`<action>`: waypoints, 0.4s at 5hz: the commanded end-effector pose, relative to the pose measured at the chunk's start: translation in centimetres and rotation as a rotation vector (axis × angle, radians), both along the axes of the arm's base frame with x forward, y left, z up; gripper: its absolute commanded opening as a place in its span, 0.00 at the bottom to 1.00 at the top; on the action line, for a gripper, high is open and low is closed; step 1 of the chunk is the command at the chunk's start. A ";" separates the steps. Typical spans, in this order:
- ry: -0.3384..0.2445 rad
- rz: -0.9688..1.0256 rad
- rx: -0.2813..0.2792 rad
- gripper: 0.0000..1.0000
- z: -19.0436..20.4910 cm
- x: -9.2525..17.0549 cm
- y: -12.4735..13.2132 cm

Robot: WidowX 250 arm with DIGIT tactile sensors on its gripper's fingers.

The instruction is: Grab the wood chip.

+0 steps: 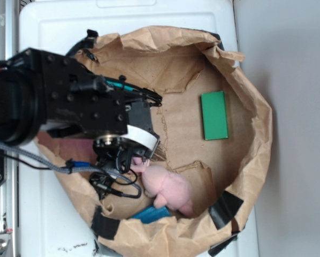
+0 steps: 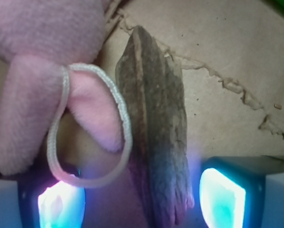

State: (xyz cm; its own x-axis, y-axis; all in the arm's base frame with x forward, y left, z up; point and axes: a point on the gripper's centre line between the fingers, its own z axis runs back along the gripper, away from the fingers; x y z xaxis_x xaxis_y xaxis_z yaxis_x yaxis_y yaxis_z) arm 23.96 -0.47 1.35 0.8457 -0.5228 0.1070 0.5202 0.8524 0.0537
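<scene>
The gripper has its jaws spread wide, one lit pad on each side of the wood chip. The wood chip lies flat on the brown paper lining the bin, between the pads and touching neither. The pink plush bunny sits just beside it, its white cord loop overlapping the chip's edge. The green block lies well apart, toward the paper's far rim.

Pincer points down — jaws spread wide apart, glowing fingertips low.
</scene>
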 end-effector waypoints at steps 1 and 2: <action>-0.036 0.055 -0.021 1.00 1.0 2.6 -2.9; -0.039 0.060 -0.023 1.00 1.1 2.8 -3.0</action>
State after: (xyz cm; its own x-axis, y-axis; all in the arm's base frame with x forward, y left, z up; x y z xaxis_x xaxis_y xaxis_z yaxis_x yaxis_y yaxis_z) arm 24.76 -1.44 1.41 0.8578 -0.5092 0.0703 0.5081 0.8606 0.0343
